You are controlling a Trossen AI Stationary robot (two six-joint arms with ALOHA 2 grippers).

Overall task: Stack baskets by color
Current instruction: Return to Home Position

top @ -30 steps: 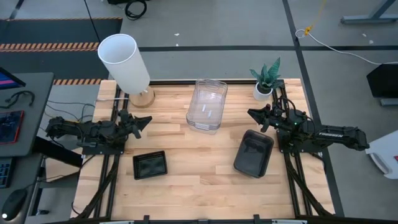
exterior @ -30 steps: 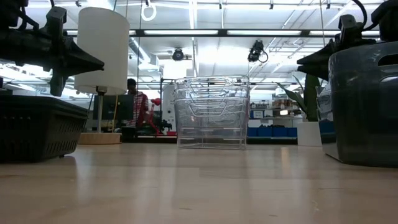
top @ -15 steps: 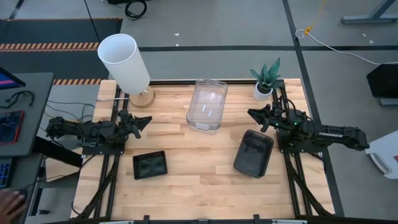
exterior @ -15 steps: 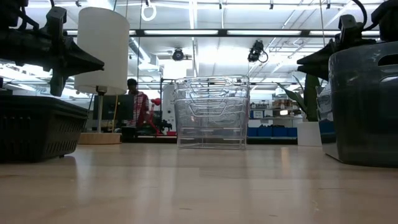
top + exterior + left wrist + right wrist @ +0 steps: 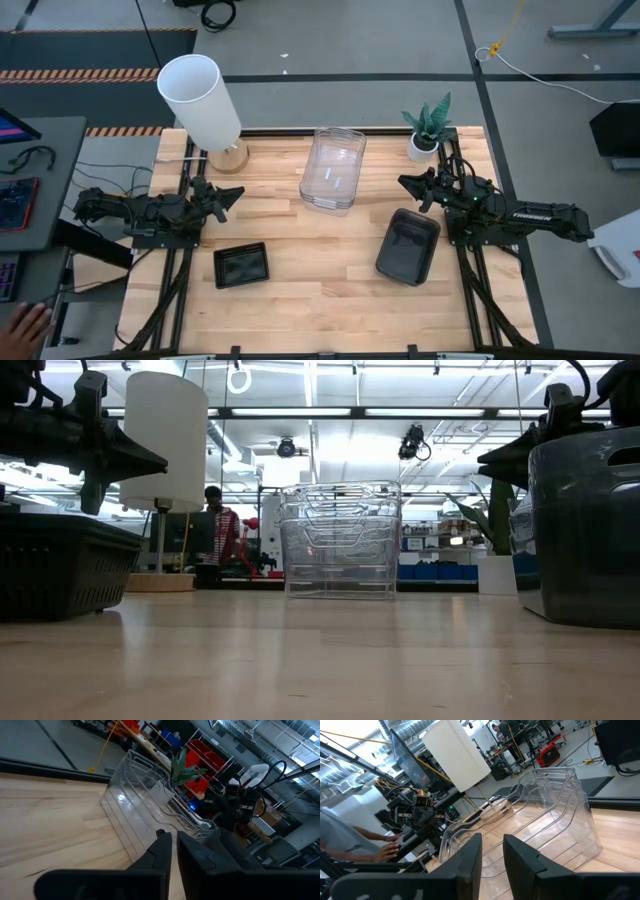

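A nested stack of clear baskets point(image 5: 333, 168) stands on its base at the table's far middle and also shows in the low view point(image 5: 340, 540). Smoky dark grey baskets point(image 5: 408, 246), nested, stand at the right. A black grid-patterned basket point(image 5: 241, 265) sits at the near left. My left gripper point(image 5: 235, 193) hangs level above the left edge, pointing at the clear stack, its fingers point(image 5: 165, 847) almost together and empty. My right gripper point(image 5: 405, 183) hangs level at the right, beyond the dark stack, with a narrow gap between its empty fingers point(image 5: 472, 852).
A white cylindrical lamp point(image 5: 200, 100) stands at the far left corner and a small potted plant point(image 5: 427, 125) at the far right corner. Bare wood lies in the middle and along the near edge. A person's hand point(image 5: 25, 322) shows at the desk left of the table.
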